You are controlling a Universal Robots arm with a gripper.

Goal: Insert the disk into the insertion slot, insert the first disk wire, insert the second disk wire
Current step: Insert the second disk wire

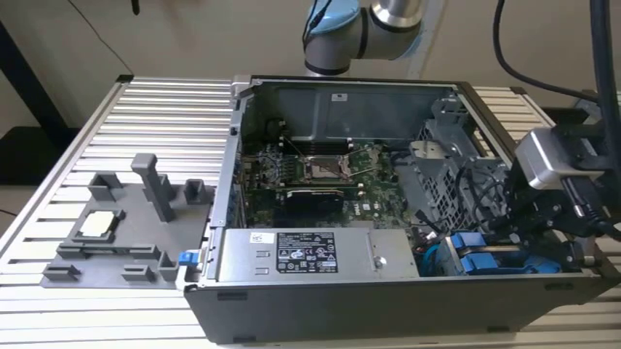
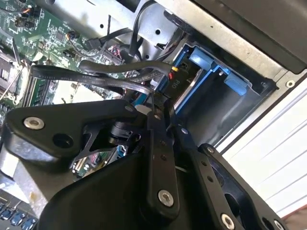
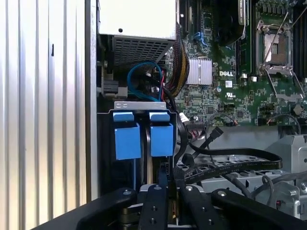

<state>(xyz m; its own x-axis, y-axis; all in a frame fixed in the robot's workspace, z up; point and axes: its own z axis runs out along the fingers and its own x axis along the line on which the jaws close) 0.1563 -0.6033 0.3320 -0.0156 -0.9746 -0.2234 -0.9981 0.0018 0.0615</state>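
I see an open computer case [image 1: 339, 305] on a slatted metal table [image 1: 165, 109], its green motherboard [image 1: 321, 171] exposed; a grey fixture tray [image 1: 126, 233] sits beside it.

The open computer case [image 1: 388, 218] leaves its widest free room over the motherboard [image 1: 321, 171], where nothing tall rises. Toward the exterior view's right from that board the grey drive cage [image 1: 446, 156] stands up and narrows the way, and black cables [image 1: 485, 193] drape across its near side. In the first wrist view those cables [image 3: 230, 160] loop right beside the two blue drive tabs [image 3: 144, 134], crowding the approach to the bay there. The power supply box [image 1: 310, 254] blocks the near edge of the case. Outside the case, the slatted table [image 1: 165, 116] lies open, except where a grey fixture [image 1: 126, 225] stands with its upright posts.
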